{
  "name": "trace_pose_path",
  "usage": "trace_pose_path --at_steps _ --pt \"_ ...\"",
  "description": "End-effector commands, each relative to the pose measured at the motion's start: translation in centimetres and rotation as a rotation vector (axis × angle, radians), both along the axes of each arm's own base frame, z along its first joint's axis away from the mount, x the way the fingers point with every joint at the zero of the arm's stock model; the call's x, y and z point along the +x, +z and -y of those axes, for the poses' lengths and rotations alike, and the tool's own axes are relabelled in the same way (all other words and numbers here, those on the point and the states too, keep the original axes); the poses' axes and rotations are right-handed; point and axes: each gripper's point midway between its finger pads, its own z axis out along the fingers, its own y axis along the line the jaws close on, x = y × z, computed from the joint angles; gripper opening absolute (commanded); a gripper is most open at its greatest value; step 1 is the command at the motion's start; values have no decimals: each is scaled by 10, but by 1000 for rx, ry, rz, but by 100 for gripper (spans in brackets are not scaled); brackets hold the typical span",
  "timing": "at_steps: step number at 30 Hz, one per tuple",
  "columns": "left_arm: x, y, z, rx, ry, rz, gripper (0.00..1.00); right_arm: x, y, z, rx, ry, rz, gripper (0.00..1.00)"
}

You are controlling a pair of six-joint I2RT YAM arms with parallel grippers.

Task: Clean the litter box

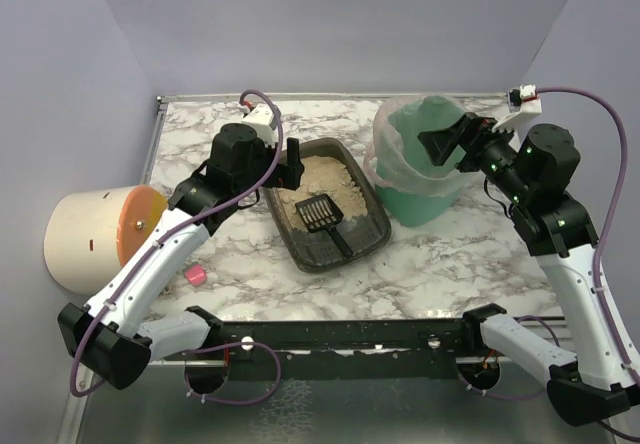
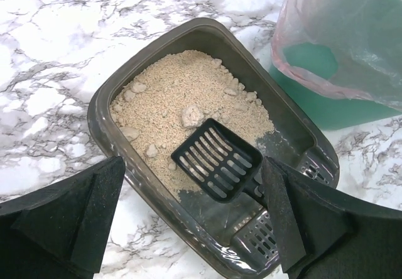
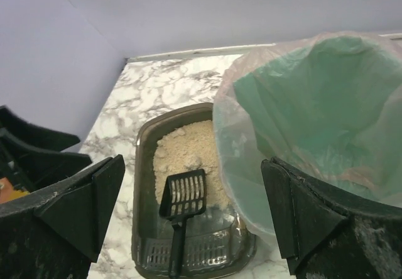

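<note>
Jaws stand wide apart on both arms, holding nothing. At the near edge of the marble table point(image 1: 470, 254), a small pink piece point(image 1: 195, 275) lies beside the left arm, and a cream drum point(image 1: 90, 242) with an orange face sits at the table's left edge. Mid-table, the litter box point(image 1: 376, 226) rests at a slant. A black slotted scoop point(image 1: 319, 213) lies inside it, with its head on the edge of the litter point(image 1: 325, 179) and its handle pointing to the bare near end. The beige litter is heaped toward the far end, with a few pale clumps point(image 2: 191, 115) among the grains. The left gripper point(image 1: 292, 164) hangs by the box's far left corner, above the rim. Just beside the box's far right corner stands the green bin point(image 1: 425, 202), lined with a clear bag point(image 1: 395, 169). The right gripper point(image 1: 447, 142) hovers over the bin's open mouth, its camera looking down across bin and box.
</note>
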Motion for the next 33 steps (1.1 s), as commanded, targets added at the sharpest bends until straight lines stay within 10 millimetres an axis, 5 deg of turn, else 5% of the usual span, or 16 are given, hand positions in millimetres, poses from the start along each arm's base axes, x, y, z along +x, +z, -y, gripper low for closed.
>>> trace_pose_path --at_steps 1,11,16,23,33 --pt "-4 -1 -15 26 69 -2 99 7 -19 20 -26 -124 -68 100" --pt "-8 -31 -27 73 115 -51 99 11 -45 11 -130 -41 -113 100" --pt "-12 -41 -32 77 138 -68 99 -3 -43 -15 -165 155 -94 100" --pt "-14 -49 -33 83 139 -83 99 -11 -35 -26 -207 251 -63 98" --pt "-13 -52 -40 115 158 -68 99 -41 -48 -106 -392 431 -76 96"
